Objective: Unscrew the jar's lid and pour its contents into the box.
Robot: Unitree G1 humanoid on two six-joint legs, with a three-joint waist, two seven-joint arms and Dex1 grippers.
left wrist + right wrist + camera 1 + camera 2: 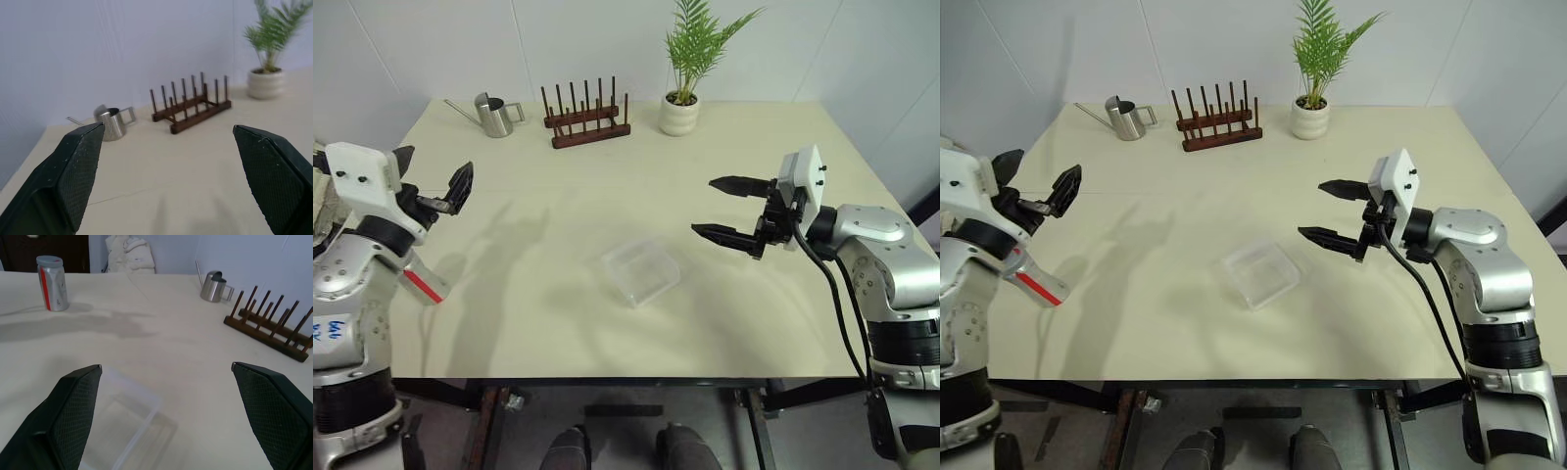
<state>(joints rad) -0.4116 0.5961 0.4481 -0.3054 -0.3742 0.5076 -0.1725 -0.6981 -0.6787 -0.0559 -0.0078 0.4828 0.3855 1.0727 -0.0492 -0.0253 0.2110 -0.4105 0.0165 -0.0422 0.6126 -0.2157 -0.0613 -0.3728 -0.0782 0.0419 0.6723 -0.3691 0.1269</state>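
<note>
While left claw (433, 174) and right claw (705, 206) hang released and empty, I judge unscrewing not begun | jar (52, 283) upright, lid (49, 259) on, by worktop (558, 333) left edge | box (641, 271) central, well apart | next: steady jar, grip lid.

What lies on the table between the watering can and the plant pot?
The wooden peg rack stands between the watering can and the plant pot, along the far edge of the table, as the left eye view shows.
</note>
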